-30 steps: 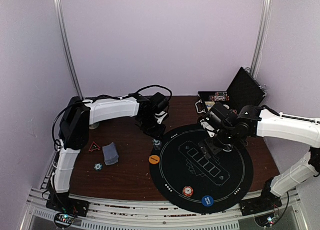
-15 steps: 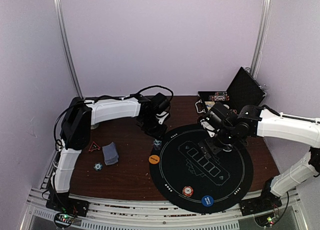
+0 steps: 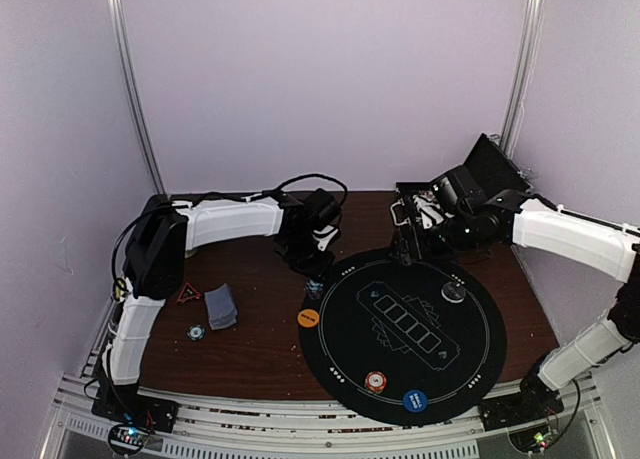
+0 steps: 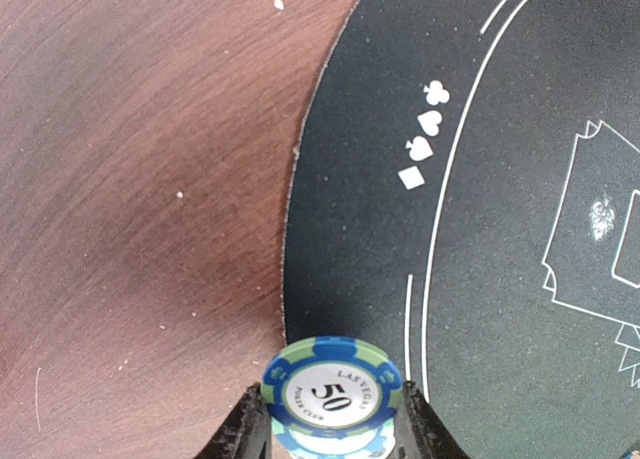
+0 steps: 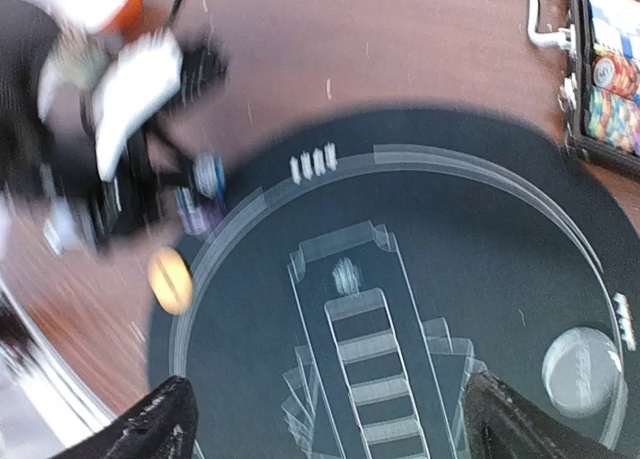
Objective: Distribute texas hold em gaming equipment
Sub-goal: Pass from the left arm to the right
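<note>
My left gripper (image 3: 314,282) hangs at the left rim of the round black mat (image 3: 445,354), shut on a small stack of blue-green "50" poker chips (image 4: 333,391) held upright between its fingers. My right gripper (image 3: 413,241) stands open and empty above the mat's far edge, near the open chip case (image 3: 470,184). Its view is blurred by motion. A grey chip (image 3: 453,292) lies on the mat's right side. An orange disc (image 3: 309,318), a red striped chip (image 3: 375,381) and a blue disc (image 3: 415,400) sit along the mat's near-left rim. A grey-blue card stack (image 3: 220,306) lies on the wood at left.
A teal chip (image 3: 197,331) and a red triangle (image 3: 188,293) lie by the cards. The case's raised lid stands at the back right, with rows of chips (image 5: 612,89) inside. Bare wooden table (image 4: 130,179) lies left of the mat.
My right arm has lifted off the mat and swung back toward the case, leaving the grey chip on the mat's right side. The left gripper has stayed put.
</note>
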You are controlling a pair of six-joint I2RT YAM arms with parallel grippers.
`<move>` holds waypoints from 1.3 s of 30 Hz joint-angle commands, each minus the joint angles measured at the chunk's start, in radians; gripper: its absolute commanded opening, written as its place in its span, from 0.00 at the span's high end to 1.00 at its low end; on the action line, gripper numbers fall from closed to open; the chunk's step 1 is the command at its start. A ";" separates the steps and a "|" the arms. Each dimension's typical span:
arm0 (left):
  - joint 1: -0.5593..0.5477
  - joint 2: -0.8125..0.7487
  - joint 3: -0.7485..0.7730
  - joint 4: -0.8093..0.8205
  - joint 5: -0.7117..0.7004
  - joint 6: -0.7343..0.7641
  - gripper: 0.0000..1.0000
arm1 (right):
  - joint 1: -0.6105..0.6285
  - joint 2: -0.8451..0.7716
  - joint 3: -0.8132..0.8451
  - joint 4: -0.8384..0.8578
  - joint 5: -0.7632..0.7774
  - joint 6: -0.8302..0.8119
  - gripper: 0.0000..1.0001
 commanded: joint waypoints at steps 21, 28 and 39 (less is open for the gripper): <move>-0.004 -0.015 -0.032 0.064 0.012 0.015 0.77 | -0.108 0.713 0.268 0.611 -0.650 0.338 0.47; -0.005 -0.018 -0.040 0.064 0.007 0.018 0.77 | -0.077 0.806 0.305 0.663 -0.711 0.378 0.52; -0.004 -0.018 -0.033 0.065 -0.001 0.022 0.77 | -0.052 0.854 0.326 0.706 -0.758 0.425 0.60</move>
